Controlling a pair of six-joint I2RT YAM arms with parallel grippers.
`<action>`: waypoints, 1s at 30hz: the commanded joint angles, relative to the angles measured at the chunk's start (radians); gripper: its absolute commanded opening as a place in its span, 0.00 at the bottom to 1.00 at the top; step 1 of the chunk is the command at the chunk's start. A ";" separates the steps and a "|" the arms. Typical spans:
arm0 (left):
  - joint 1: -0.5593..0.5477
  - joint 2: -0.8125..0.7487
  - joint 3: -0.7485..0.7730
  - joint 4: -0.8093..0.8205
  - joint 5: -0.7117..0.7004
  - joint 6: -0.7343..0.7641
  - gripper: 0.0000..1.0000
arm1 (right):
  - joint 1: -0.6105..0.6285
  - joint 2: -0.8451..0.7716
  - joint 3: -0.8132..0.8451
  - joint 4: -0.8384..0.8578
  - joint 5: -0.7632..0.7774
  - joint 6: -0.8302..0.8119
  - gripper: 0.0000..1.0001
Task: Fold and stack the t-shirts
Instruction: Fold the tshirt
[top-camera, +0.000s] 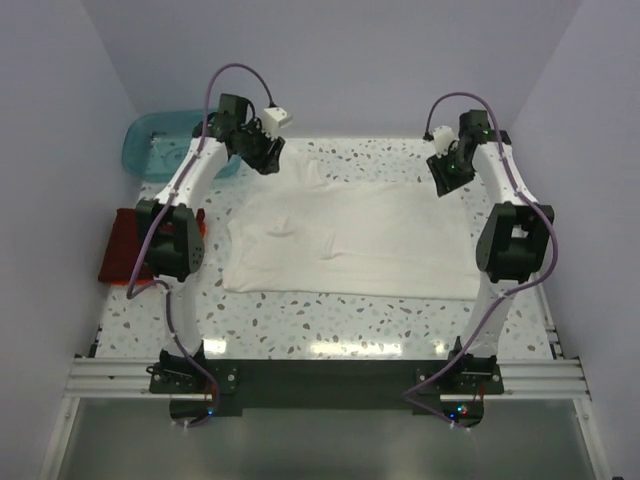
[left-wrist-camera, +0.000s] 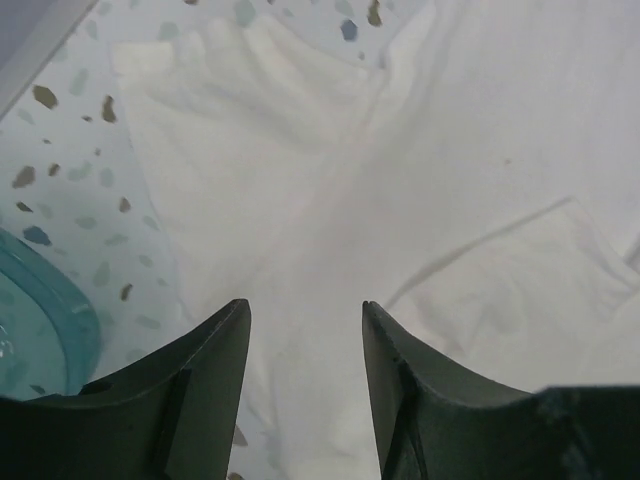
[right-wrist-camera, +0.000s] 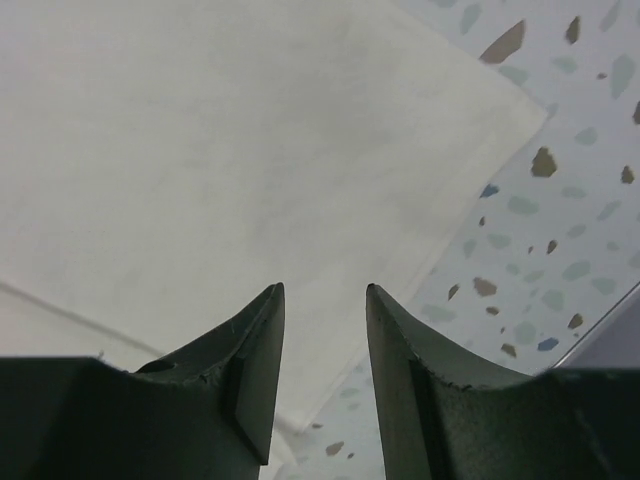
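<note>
From the top view, the cream-white t-shirt (top-camera: 350, 240) lies spread flat across the middle of the speckled surface (top-camera: 330, 325), lightly wrinkled toward its left side. The dark red folded shirt (top-camera: 118, 245) sits at the surface's left edge, partly hidden behind the left arm, and the teal tub (top-camera: 160, 140) stands in the far left corner. The left claw (top-camera: 268, 162) hangs over the white shirt's far left part and the right claw (top-camera: 444, 182) over its far right corner. In the left wrist view, the claw's two dark fingers (left-wrist-camera: 215, 370) stand apart with nothing between them, above rumpled white cloth and a sleeve, with the tub's rim at lower left. In the right wrist view, that claw's fingers (right-wrist-camera: 255, 350) are likewise spread and bare, above the shirt's straight edge, near its corner.
</note>
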 joint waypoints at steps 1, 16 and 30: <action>0.022 0.133 0.183 0.100 -0.038 -0.104 0.54 | -0.031 0.109 0.131 0.158 0.018 0.112 0.42; 0.042 0.257 0.194 0.408 -0.104 -0.212 0.62 | -0.118 0.422 0.366 0.291 0.004 0.171 0.48; 0.049 0.325 0.190 0.486 -0.159 -0.229 0.65 | -0.124 0.502 0.349 0.278 -0.037 0.157 0.48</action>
